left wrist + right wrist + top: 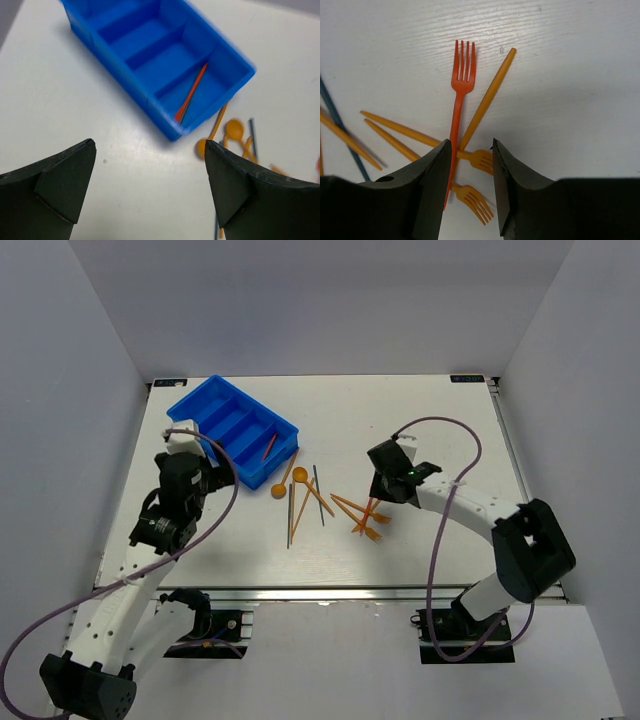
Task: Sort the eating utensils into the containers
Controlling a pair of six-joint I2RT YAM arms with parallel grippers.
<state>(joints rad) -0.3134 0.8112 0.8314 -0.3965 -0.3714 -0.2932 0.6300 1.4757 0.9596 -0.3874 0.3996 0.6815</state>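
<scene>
Right of centre in the overhead view: the right gripper (pixel 470 150) hangs low over a crossed cluster of utensils, well apart from the blue tray (pixel 215 400) at the upper left.
Right fingers: partly open with a narrow gap and nothing gripped yet. The red fork (pixel 457 110) runs along the inner edge of the finger on the frame's left, and the lower end of an orange stick (pixel 490 92) lies in the same gap.
Under the jaws: orange forks (pixel 482 160) cross beneath the red handle, so several pieces overlap right at the pinch spot.
Step in hand: judged to be picking the red fork out of the cluster.
Doing it well: centre the gap on the red handle alone, shifted toward the frame's left so the orange stick falls outside. Close gently, lift straight up, and check that no orange piece rides along.
Risk: the thin handle lies flat on the table (pixel 420 410) and may slip, or two pieces may get pinched together.
Left gripper (pixel 150 145): spread wide and empty, hovering over bare table just below the tray's near corner.
Tray contents: a red stick (pixel 192 90) with a dark one beside it lies in the lower-right end compartment. The other three compartments appear to hold nothing.
Loose at frame centre: orange spoons (pixel 299 474) and several sticks.
Progress: early, with most utensils outside the tray.
</scene>
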